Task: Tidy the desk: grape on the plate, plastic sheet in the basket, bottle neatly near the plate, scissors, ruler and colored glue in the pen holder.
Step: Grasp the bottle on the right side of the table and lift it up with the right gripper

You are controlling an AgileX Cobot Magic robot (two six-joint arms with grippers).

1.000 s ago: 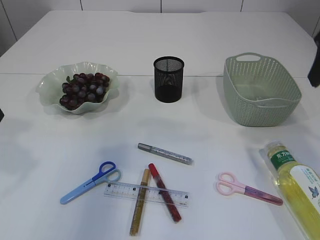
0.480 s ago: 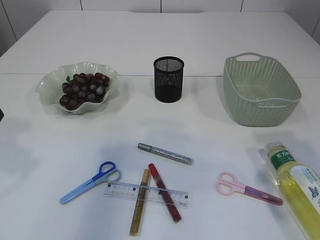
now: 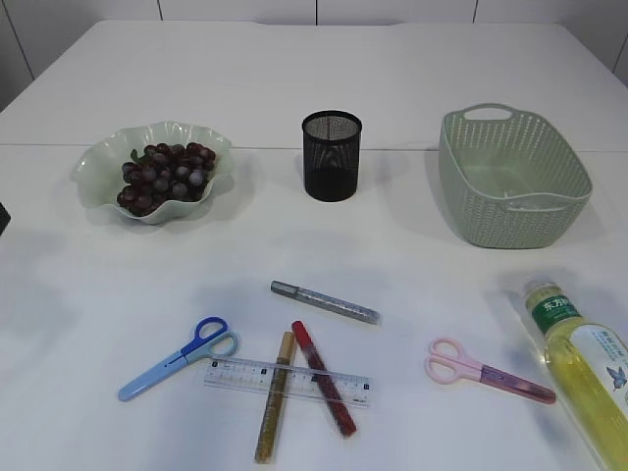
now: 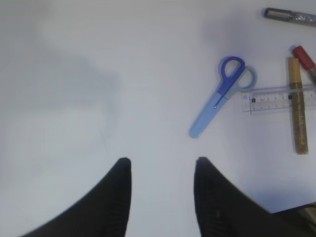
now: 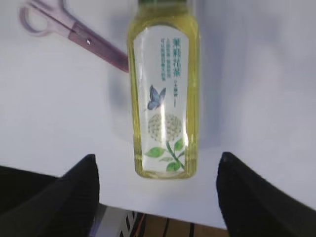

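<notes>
Dark grapes [image 3: 162,177] lie on the pale green plate [image 3: 98,157] at the back left. The black mesh pen holder [image 3: 332,155] stands mid-table and the green basket [image 3: 515,177] at the right. Blue scissors [image 3: 177,358], a clear ruler [image 3: 235,373], and silver [image 3: 324,301], red [image 3: 323,378] and gold [image 3: 274,397] glue sticks lie at the front. Pink scissors [image 3: 486,371] lie beside the lying bottle [image 3: 584,363]. My left gripper [image 4: 162,165] is open over bare table, left of the blue scissors [image 4: 219,96]. My right gripper [image 5: 157,163] is open, astride the base of the bottle [image 5: 165,94]. No plastic sheet is in view.
The table's front edge [image 5: 163,210] runs just under my right gripper, with cables below it. The red and gold glue sticks cross the ruler [image 4: 269,98]. The basket holds nothing that I can see.
A dark part of the right arm at the exterior view's right edge has gone out of view. The bottle has not moved.
</notes>
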